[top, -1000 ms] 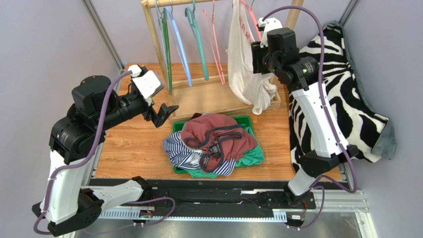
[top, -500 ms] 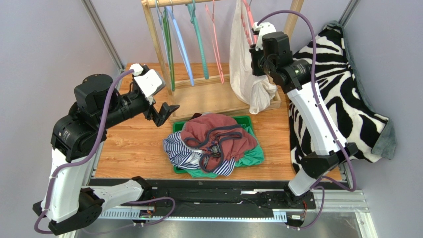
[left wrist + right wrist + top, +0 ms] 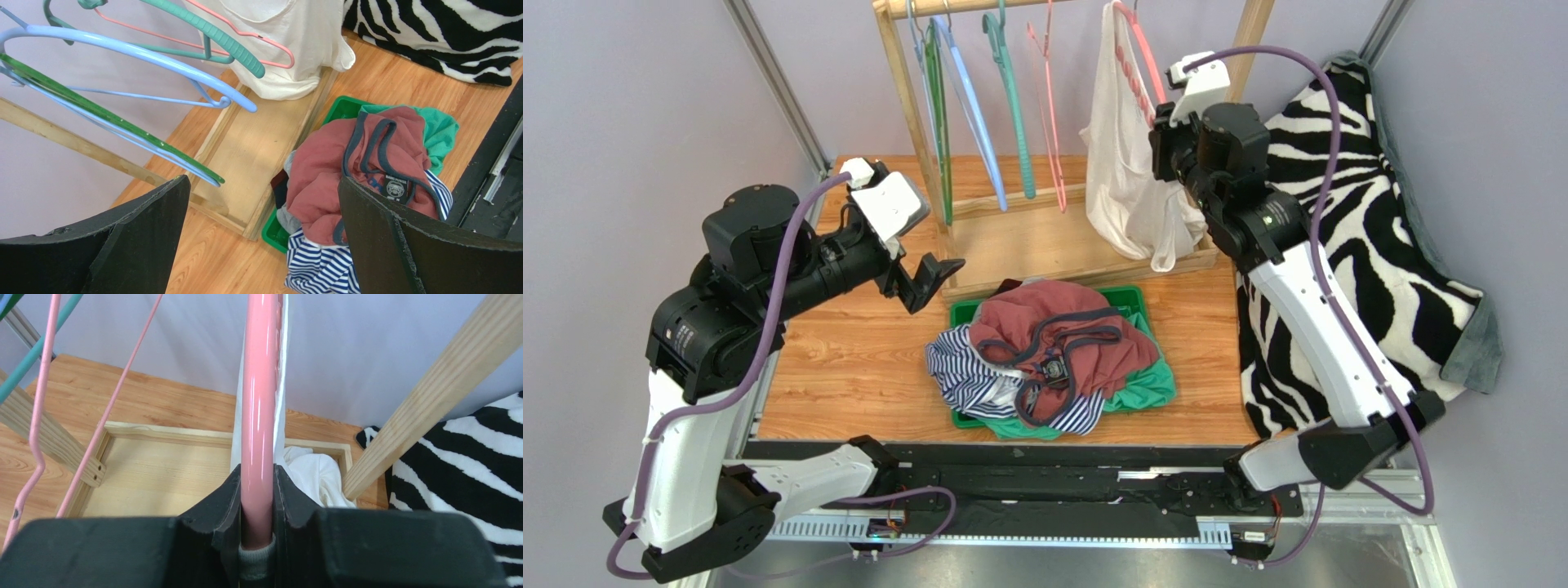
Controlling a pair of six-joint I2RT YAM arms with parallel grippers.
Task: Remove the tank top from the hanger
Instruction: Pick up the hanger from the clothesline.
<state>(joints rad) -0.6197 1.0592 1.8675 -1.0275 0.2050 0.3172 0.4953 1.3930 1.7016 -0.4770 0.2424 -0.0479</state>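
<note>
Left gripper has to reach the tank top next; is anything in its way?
Yes: the empty green hanger, blue hanger and teal hanger hang on the rack between the open left gripper and the white tank top. The right gripper is shut on its pink hanger.

The hanger (image 3: 258,386) is glossy pink plastic, the tank top (image 3: 1124,172) matt white cloth.

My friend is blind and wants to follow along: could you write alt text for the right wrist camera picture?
Two black jaws are shut on a thick pink hanger that runs straight up the picture. Behind it hangs a white tank top over a wooden rack base, with a zebra-print blanket at right.
</note>
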